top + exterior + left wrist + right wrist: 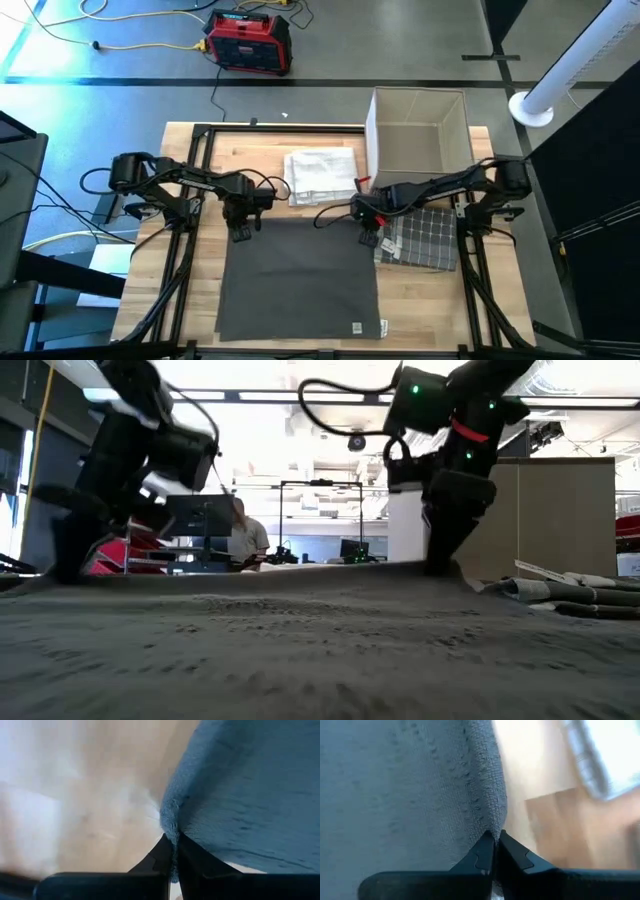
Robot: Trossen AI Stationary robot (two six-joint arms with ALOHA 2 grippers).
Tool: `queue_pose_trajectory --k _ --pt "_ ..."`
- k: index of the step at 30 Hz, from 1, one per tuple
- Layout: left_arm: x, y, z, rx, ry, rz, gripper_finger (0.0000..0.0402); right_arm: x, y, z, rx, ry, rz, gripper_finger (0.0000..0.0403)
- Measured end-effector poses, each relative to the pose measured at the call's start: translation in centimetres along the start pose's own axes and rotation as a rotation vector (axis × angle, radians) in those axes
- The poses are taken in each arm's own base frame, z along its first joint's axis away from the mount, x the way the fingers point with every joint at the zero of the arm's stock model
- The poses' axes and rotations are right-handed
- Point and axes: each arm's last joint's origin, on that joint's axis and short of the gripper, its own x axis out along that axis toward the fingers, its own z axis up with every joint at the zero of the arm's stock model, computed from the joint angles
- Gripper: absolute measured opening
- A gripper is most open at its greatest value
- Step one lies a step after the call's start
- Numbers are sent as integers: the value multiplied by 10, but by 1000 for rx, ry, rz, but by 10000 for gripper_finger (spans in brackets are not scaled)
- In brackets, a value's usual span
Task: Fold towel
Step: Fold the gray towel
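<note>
The dark grey terry towel [298, 277] lies spread flat on the pale wooden table [428, 300]; the left gripper [241, 232] is clamped on its far left corner, the right gripper [369, 237] on its far right corner; the wrist views and the low view show fingers [156, 861] pinching the hem; the open beige fabric box [420, 130] shows nothing inside; a white folded towel [322, 176] sits beside it; a person [244, 540] sits beyond.

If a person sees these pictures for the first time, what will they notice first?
First comes the dark grey towel, spread flat at the middle of the wooden table. The left gripper and the right gripper each pinch one of its far corners, fingers shut on the edge. Behind it lie a folded white towel and an open beige box.
</note>
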Motion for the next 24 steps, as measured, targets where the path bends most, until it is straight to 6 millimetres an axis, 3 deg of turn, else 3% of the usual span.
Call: queue_pose_trajectory --k 5,11,16,24 --pt "-39 6 -5 -42 -73 144 2 -28 -4 1 20 -100 -84 0" --pt "-81 12 -32 -141 -219 268 2 -64 -2 -6 22 -204 -158 0" --pt "-90 -1 -50 -222 -307 191 2 -78 16 -13 -11 -242 -79 0" --pt "-82 -58 -65 -127 -310 66 2 -81 74 -31 -81 -195 257 0"
